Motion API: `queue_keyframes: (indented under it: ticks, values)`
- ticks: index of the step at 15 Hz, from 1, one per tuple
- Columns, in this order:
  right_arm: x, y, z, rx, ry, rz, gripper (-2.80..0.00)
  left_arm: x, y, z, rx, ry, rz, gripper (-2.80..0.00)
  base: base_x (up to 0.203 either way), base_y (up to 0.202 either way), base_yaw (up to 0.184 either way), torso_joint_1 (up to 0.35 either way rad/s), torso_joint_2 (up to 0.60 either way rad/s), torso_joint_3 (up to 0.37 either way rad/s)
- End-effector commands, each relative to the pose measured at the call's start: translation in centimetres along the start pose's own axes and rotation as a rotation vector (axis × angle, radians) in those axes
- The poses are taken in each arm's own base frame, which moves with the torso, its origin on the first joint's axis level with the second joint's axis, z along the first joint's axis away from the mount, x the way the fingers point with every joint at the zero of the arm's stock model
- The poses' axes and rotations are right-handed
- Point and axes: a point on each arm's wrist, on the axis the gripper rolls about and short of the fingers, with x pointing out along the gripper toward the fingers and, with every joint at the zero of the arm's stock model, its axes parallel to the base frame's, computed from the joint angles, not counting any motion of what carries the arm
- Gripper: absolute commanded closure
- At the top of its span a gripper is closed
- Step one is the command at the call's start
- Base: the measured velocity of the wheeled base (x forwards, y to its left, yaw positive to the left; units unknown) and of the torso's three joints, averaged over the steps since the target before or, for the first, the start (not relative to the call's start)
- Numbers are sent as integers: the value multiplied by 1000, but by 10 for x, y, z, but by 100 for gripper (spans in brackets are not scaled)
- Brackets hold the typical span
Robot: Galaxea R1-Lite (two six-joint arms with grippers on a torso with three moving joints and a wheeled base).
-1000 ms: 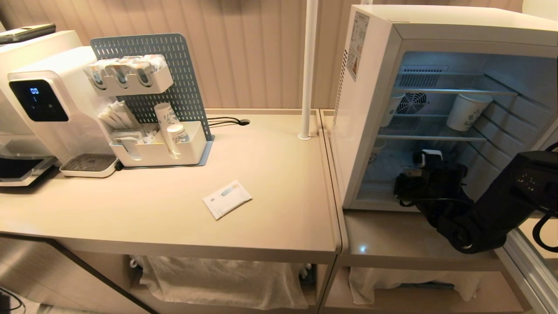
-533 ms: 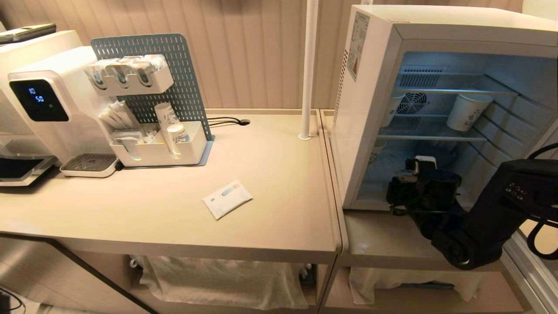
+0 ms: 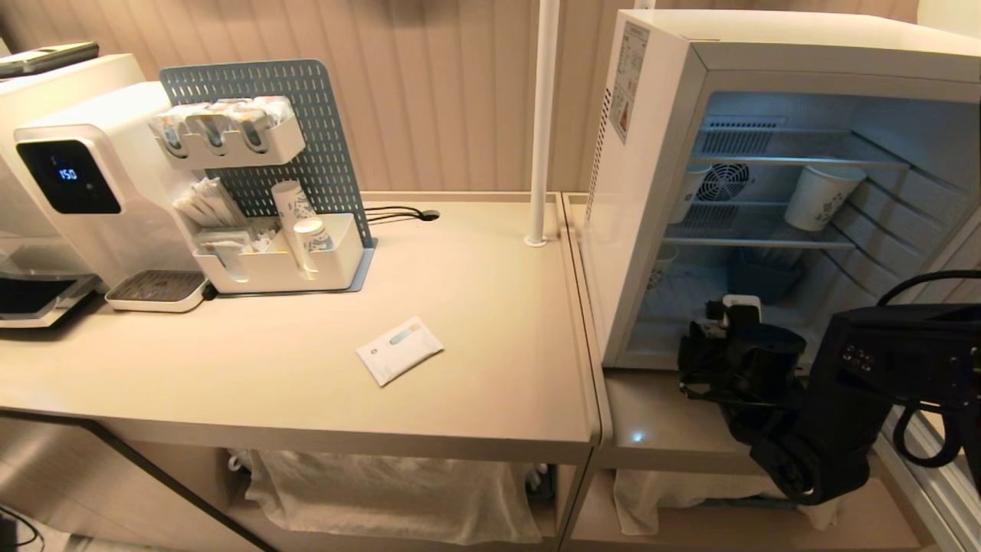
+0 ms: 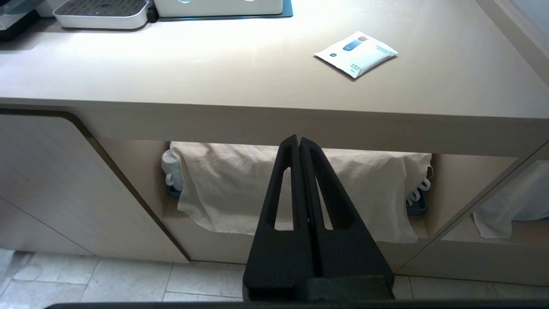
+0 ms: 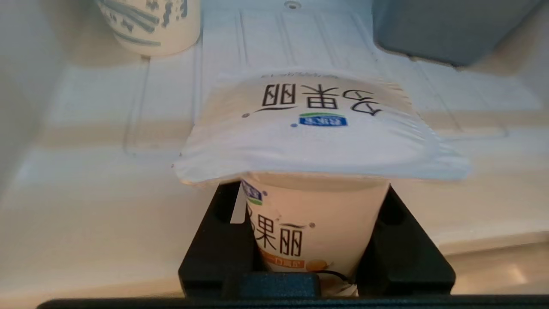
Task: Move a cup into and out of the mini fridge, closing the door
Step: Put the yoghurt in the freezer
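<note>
Firstly, head view. 1 mini fridge (image 3: 651, 153), white, standing open on the right-hand counter (image 3: 659, 422); wire shelves inside, a rear fan (image 3: 724, 182) and 2 paper cups (image 3: 821, 197) on a shelf well above the fingers. Its door lies outside this view. 1 right gripper (image 3: 733, 316), black, at the fridge's lower front opening, closed around 1 cup (image 3: 740, 307), of which only the white lid shows past the wrist. 1 grey tub (image 3: 762, 280) sits on the fridge floor just beyond the fingers. Well off to the left of the gripper, on the longer counter: 1 white sachet (image 3: 399, 349), 1 pegboard organiser (image 3: 264, 176) with cups and packets, 1 water dispenser (image 3: 84, 184).

Next, left wrist view. 1 left gripper (image 4: 299, 143), fingers pressed flat together, holding nothing, parked low in front of the counter edge. Beyond the fingertips: a cloth (image 4: 240, 189) hung over the shelf under the counter. Above them, on the countertop: the sachet (image 4: 356, 53).

Lastly, right wrist view. The cup (image 5: 317, 240) sits upright between the 2 black fingers (image 5: 223, 244), gripped at its sides below the square printed lid; orange-brown print near its base. Past the fingertips: the white fridge floor (image 5: 107, 180), 1 patterned paper cup (image 5: 150, 25) at the back on one side, the grey tub (image 5: 450, 30) on the other.
</note>
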Motion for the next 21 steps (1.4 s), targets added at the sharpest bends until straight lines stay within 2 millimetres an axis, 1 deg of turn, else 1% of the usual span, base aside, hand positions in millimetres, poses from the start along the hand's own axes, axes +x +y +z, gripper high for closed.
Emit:
queue_keyframes:
  ticks: [1,3,5,7,12,15,17,19,21]
  values:
    - [-2,0,-17,-30,59,1,0,0,0,0,0,3,1,0,0,0,0,0,0,0]
    - [-6,-2,-22,-27,82,8,0,0,0,0,0,3,1,0,0,0,0,0,0,0]
    - [-4,-1,-30,-16,102,12,0,0,0,0,0,3,1,0,0,0,0,0,0,0]
    - [-3,-2,-31,-21,102,12,0,0,0,0,0,3,1,0,0,0,0,0,0,0]
    - [5,-1,-24,-17,64,4,0,0,0,0,0,3,1,0,0,0,0,0,0,0]
    - [2,-3,-13,-19,42,4,0,0,0,0,0,3,1,0,0,0,0,0,0,0]
    - [4,-2,-12,-19,35,4,0,0,0,0,0,3,1,0,0,0,0,0,0,0]
    - [12,0,-10,-10,19,-1,0,0,0,0,0,3,1,0,0,0,0,0,0,0]
    - [20,-2,-11,-17,39,-13,0,0,0,0,0,3,1,0,0,0,0,0,0,0]
